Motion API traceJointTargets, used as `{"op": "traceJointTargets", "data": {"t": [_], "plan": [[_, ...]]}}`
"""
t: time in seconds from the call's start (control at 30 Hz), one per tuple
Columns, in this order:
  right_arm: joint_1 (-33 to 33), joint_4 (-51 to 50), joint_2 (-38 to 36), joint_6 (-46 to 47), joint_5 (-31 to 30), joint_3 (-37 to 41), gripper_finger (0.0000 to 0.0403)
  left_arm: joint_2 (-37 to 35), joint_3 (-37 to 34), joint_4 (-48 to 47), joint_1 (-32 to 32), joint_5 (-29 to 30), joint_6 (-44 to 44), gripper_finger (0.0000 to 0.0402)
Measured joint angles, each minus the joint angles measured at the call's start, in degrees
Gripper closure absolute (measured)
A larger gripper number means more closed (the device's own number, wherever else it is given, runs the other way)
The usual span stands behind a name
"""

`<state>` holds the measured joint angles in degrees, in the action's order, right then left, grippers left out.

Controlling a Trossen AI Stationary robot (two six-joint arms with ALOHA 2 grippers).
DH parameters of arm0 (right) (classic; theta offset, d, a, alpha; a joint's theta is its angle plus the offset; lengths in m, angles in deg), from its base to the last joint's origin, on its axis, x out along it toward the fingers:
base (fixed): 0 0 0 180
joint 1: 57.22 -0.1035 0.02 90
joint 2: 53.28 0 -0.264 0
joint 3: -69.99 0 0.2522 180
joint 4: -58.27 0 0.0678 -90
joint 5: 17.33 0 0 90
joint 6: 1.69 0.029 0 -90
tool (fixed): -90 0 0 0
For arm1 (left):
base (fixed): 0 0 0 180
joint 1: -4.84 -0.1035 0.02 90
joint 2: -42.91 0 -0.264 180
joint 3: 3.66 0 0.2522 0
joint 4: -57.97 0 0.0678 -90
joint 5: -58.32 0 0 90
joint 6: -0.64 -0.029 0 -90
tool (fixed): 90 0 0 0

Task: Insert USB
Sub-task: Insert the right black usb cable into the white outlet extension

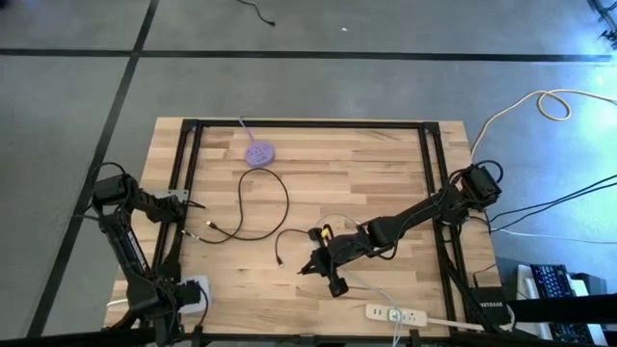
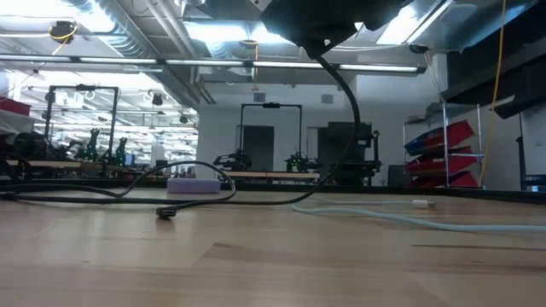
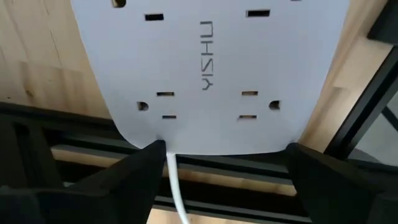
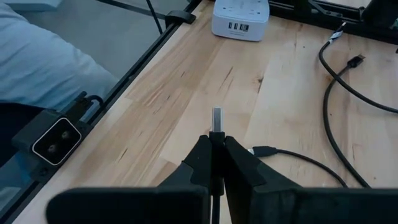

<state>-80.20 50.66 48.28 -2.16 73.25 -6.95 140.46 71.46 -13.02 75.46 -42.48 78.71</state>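
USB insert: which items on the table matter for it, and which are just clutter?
In the job:
- USB plug, pinched in the right hand
- white charger block with USB ports
- left hand, open around that block

Lying about:
- purple disc
- loose black cable
- white power strip

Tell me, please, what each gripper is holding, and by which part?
Right gripper pinches the USB plug by its rear, metal tip protruding. Left gripper holds nothing.
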Motion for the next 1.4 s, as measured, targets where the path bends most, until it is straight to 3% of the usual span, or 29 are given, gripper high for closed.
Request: {"op": "traceJointTargets", "data": {"t": [0.23, 0.47, 0.67, 0.8, 0.9, 1.2, 1.4], "plan": [[0.00, -0.20, 0.00, -0.20, 0.02, 0.02, 0.0402, 0.35, 1.02, -1.62, -1.36, 5.79, -6.45, 0.0087], [0.00, -0.22, 0.00, -0.22, 0.03, 0.02, 0.0402, -0.18, 2.36, -1.52, -3.24, 6.36, -4.15, 0.0087], [0.09, -0.11, 0.00, -0.22, 0.04, 0.02, 0.0402, -1.03, 9.32, -7.29, -2.16, 17.74, -8.58, 0.0087], [0.09, -0.22, 0.00, -0.23, 0.04, 0.02, 0.0402, -1.07, 11.23, -17.12, -0.65, 14.08, -14.66, 0.0087], [0.09, -0.17, 0.00, -0.05, 0.04, 0.02, 0.0402, -1.07, 11.23, -18.58, 0.44, 9.64, -17.29, 0.0087], [0.09, -0.13, 0.00, 0.06, 0.04, 0.02, 0.0402, -1.20, 4.50, -6.48, -1.43, 4.02, -10.88, 0.0087], [0.07, -0.11, 0.00, 0.16, 0.07, 0.02, 0.0402, -1.23, -0.26, -7.09, -2.59, -2.39, -5.02, 0.0087]]}}
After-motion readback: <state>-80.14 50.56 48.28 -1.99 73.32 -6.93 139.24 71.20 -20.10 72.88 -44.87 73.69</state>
